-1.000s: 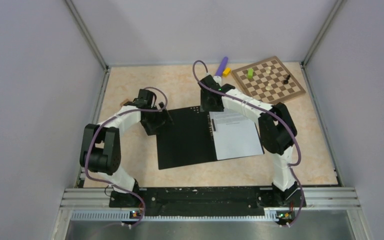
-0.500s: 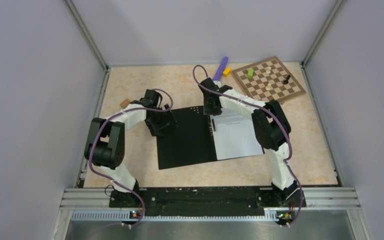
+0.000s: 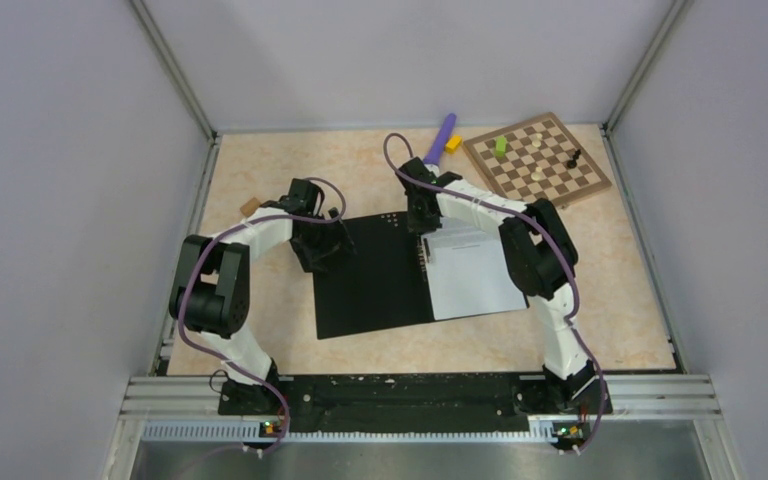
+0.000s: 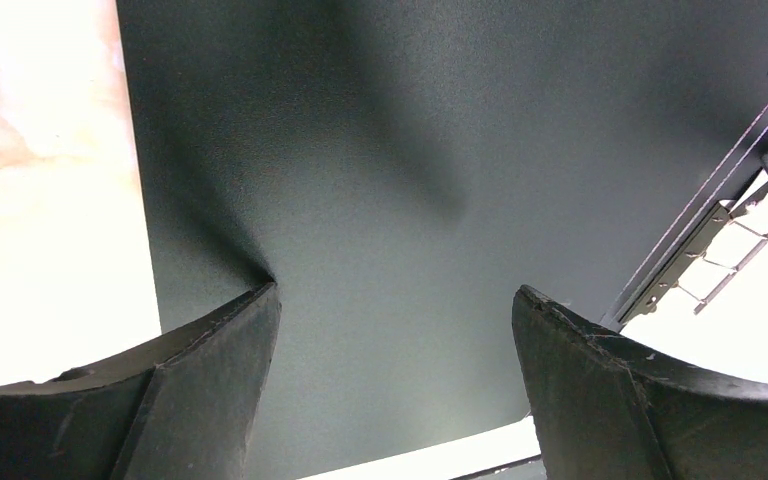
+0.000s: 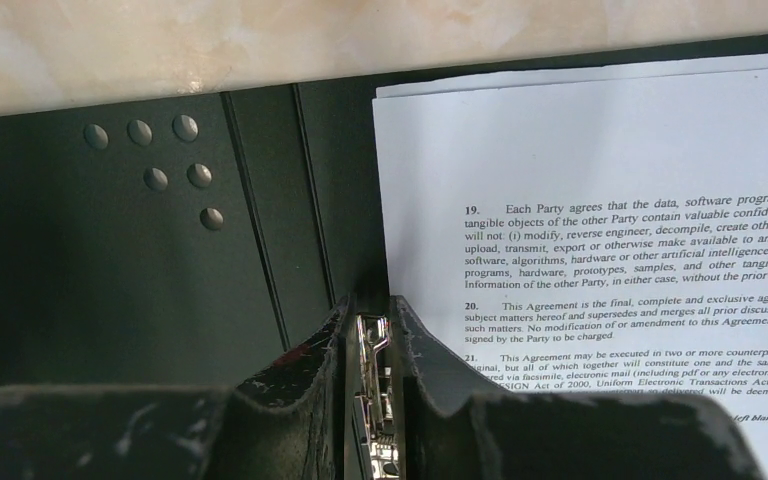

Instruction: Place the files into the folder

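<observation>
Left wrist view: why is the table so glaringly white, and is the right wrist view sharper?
Left wrist view: the table is overexposed beside the dark folder, washing out most marbling. Right wrist view: print on the files is crisp; the clip close to the lens is softer.

files (image 5: pixel 600 150): cut off at the right edge in the right wrist view; clip (image 5: pixel 370 385): mostly hidden by the right gripper (image 5: pixel 370 305); folder (image 4: pixel 410 150): cut off at the top in the left wrist view
</observation>
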You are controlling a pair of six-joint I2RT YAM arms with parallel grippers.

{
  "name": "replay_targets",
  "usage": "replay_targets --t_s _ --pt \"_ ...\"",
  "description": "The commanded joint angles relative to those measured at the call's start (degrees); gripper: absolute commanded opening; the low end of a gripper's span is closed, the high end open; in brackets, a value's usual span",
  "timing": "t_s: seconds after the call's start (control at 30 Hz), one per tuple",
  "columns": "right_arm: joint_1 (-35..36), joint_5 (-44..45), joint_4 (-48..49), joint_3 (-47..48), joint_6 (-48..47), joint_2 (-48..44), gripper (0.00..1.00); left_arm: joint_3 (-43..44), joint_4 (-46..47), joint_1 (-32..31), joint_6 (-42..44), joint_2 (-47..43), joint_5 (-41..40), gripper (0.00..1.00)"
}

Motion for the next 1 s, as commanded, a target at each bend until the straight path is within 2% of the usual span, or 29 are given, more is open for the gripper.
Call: replay_targets --t_s 0.0,0.13,0.33,0.53,0.97 --pt "-0.1 -0.4 1.4 2.9 -0.8 0.1 0.17 -1.4 2.7 -0.3 -0.1 3.2 1.1 0.91" --pt "0.3 0.3 1.6 2.5 -0.8 -0.6 0.13 -1.8 2.9 -0.4 -0.1 3.4 1.2 0.91" --pt "1.0 1.5 2.6 1.3 -1.3 -3.2 0.13 -2.0 3.1 -0.4 0.1 3.7 1.2 0.91" --pt "1.3 0.7 7.4 -4.1 -1.4 -7.9 0.13 -2.4 4.1 -0.4 -0.1 5.4 2.4 0.91" --pt "1.9 0.1 11.0 -11.0 -2.3 -14.4 0.13 -2.1 3.6 -0.4 -0.1 5.1 1.8 0.91"
